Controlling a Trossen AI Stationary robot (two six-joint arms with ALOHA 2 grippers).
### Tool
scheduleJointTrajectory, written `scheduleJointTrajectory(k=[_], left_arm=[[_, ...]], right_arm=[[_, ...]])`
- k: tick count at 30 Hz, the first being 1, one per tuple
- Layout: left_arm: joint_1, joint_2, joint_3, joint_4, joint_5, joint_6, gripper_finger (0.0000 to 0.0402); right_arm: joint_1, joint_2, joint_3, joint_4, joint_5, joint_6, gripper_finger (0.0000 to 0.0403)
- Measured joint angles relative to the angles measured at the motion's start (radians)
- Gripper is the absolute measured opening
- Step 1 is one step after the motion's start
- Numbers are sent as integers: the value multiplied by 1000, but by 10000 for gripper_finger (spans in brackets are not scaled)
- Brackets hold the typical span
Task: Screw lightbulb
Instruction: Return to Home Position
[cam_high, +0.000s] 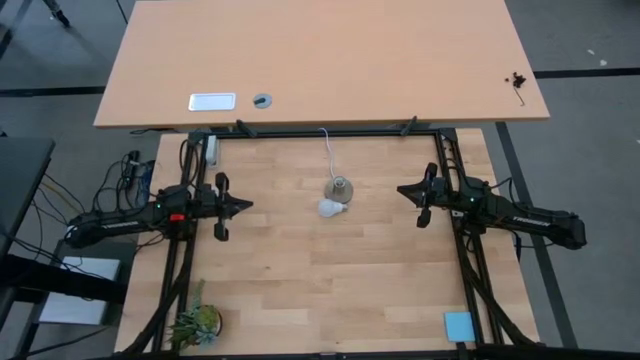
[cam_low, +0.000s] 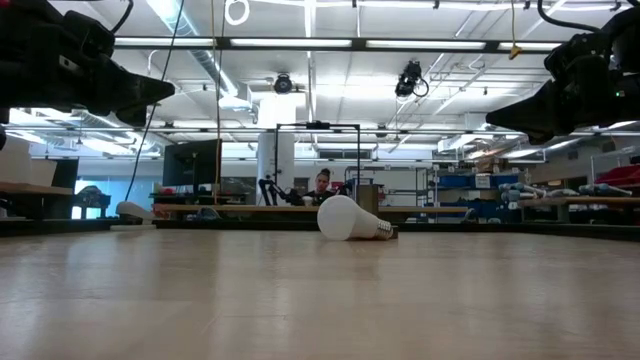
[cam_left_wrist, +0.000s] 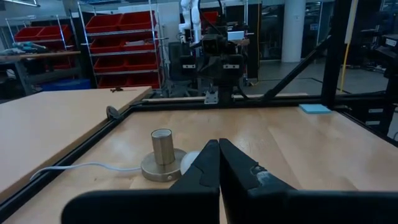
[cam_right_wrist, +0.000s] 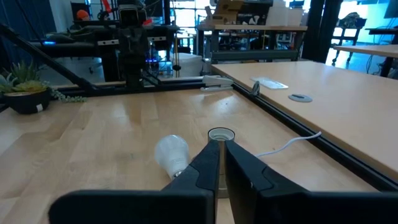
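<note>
From above, we see the lightbulb (cam_high: 330, 208) lying on its side near the middle of the wooden bench (cam_high: 300, 290), just beside the gold socket (cam_high: 341, 188), whose white cord (cam_high: 327, 150) runs to the far edge. The left end effector (cam_high: 245, 205) hangs left of them and the right end effector (cam_high: 402, 190) right of them, both well apart from the lightbulb, fingers pressed together on nothing. A potted plant (cam_high: 197, 322) sits at the near left corner, a blue pad (cam_high: 459, 325) at the near right; on the far bench (cam_high: 400, 60) lies a white plate (cam_high: 212, 101) whose print we cannot read. At bench height, the lightbulb (cam_low: 345, 217) rests on the wood, its narrow screw end to the right. The left wrist camera shows its fingers (cam_left_wrist: 202, 168) closed to a point, the gold socket (cam_left_wrist: 163, 158) upright beyond them, the lightbulb partly hidden behind them. The right wrist camera shows its fingers (cam_right_wrist: 202, 167) likewise drawn together, the lightbulb (cam_right_wrist: 171, 151) lying free beside the gold socket's open mouth.
</note>
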Motion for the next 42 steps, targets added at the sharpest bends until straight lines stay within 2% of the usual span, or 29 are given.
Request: scheduleJointTrajectory(k=[11, 42], left_arm=[[-52, 0, 0, 1, -5, 0, 1], [-52, 0, 0, 0, -7, 0, 1]], right_arm=[[0, 0, 0, 0, 0, 0, 35], [0, 0, 0, 0, 0, 0, 34]])
